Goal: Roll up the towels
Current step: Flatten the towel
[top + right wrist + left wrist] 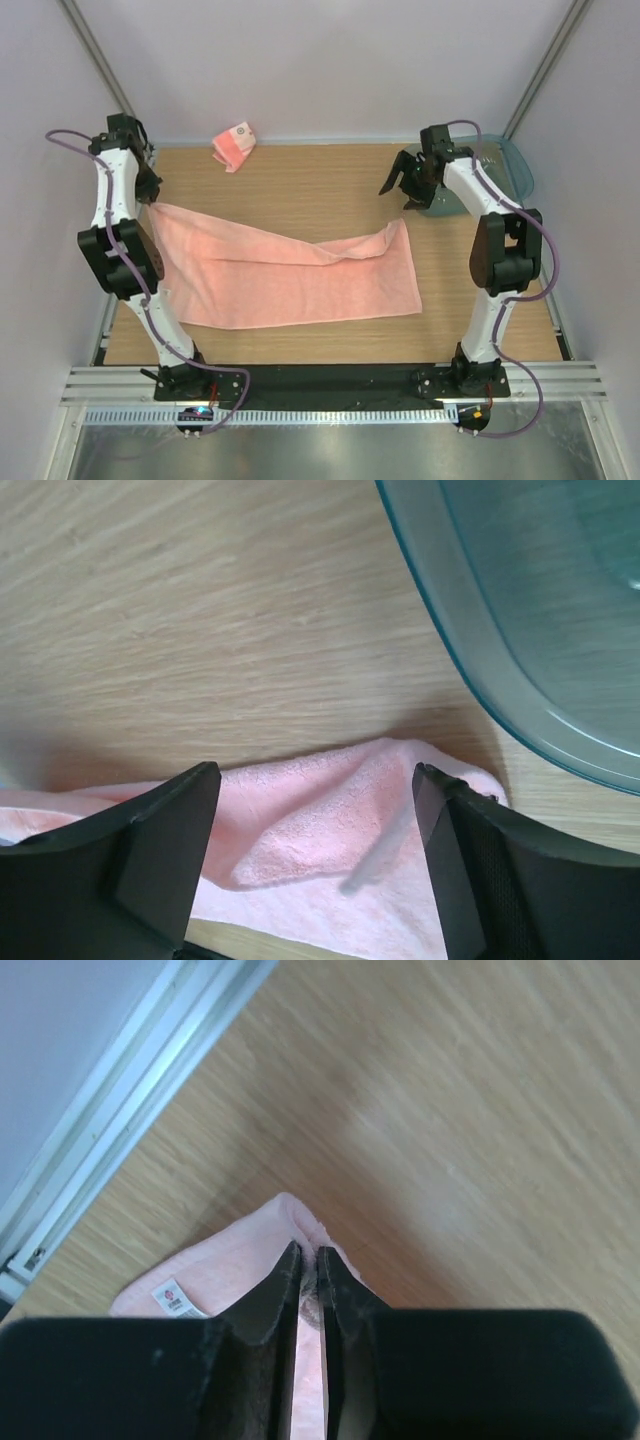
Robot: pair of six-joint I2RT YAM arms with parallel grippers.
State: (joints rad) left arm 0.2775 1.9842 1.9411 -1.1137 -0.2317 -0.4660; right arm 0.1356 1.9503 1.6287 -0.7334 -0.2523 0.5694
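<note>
The larger plain pink towel (290, 280) lies spread across the wooden table, its far edge folded over near the right. My left gripper (150, 197) is at the towel's far left corner. In the left wrist view its jaws (309, 1252) stand almost together, pinching that corner (240, 1260) beside a white label (172, 1298). My right gripper (396, 190) hovers open over the far right corner. The right wrist view shows its fingers (315, 780) wide apart, the rumpled towel corner (330, 820) lying loose under them. The small striped towel (233, 146) sits bunched at the back edge.
A teal translucent bin (508, 166) stands at the back right, its rim (470, 680) close beyond my right gripper. White walls and a metal frame rail (130, 1110) bound the table on the left and back.
</note>
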